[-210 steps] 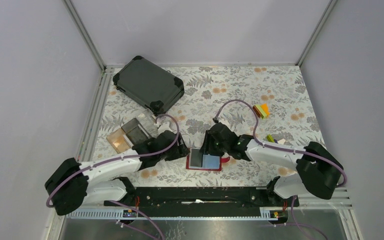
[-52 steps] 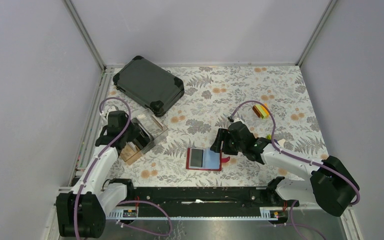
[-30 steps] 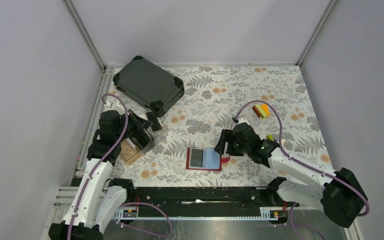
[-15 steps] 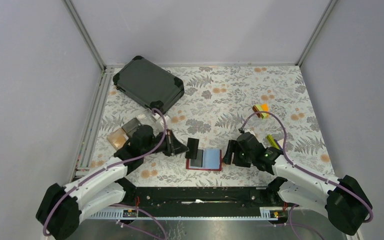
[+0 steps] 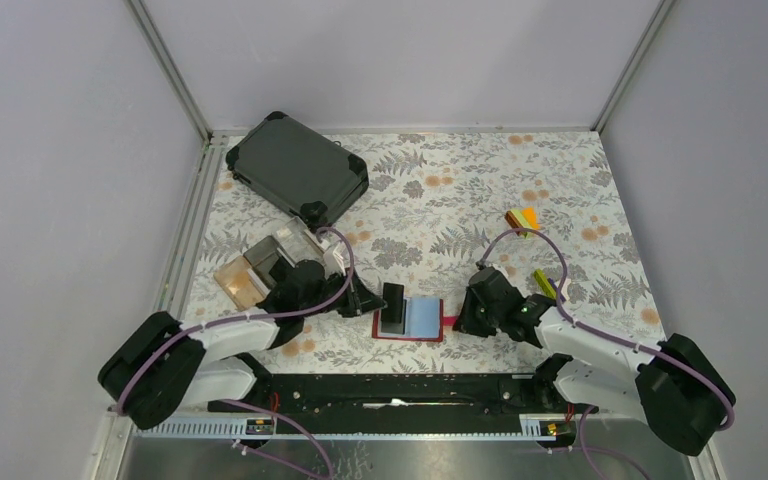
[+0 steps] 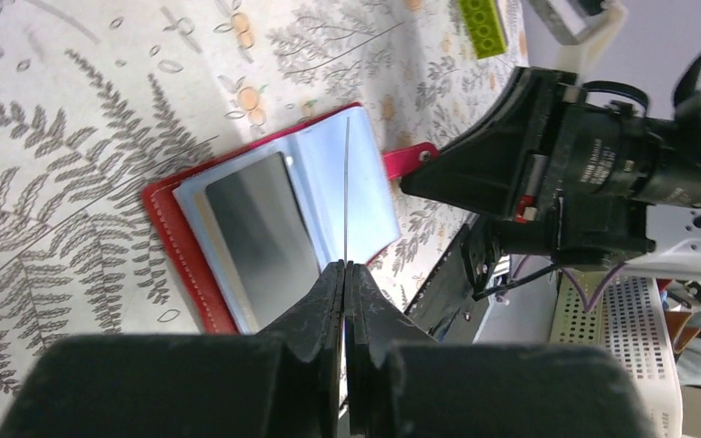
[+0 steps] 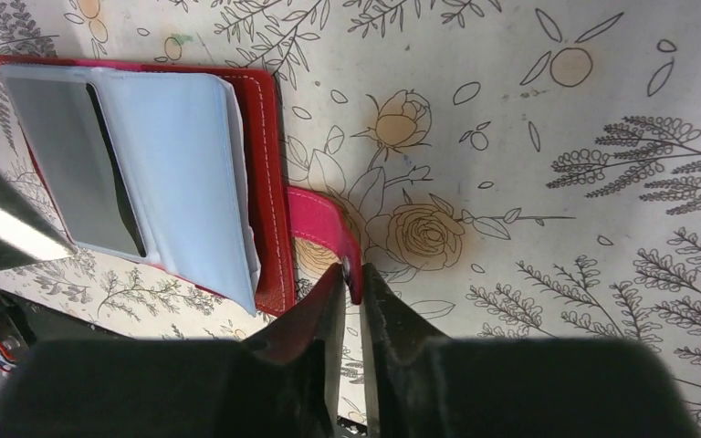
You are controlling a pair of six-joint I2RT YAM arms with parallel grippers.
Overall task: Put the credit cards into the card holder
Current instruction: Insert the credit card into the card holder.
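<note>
— Near the table's front edge, between the two arms, what lies there?
— The red card holder (image 5: 422,320), open flat, with a grey card (image 7: 59,151) in its left sleeve.
— And the grippers?
— The left gripper (image 6: 345,274) is clamped on a dark card (image 5: 393,300) tilted nearly flat over the holder. Its wrist camera catches only the thin edge, so the face is hidden. The right gripper (image 7: 349,278) pinches the snap tab (image 7: 321,228).
— Other cards?
— The left arm partly covers the clear box (image 5: 265,262), and its contents are hard to make out.
</note>
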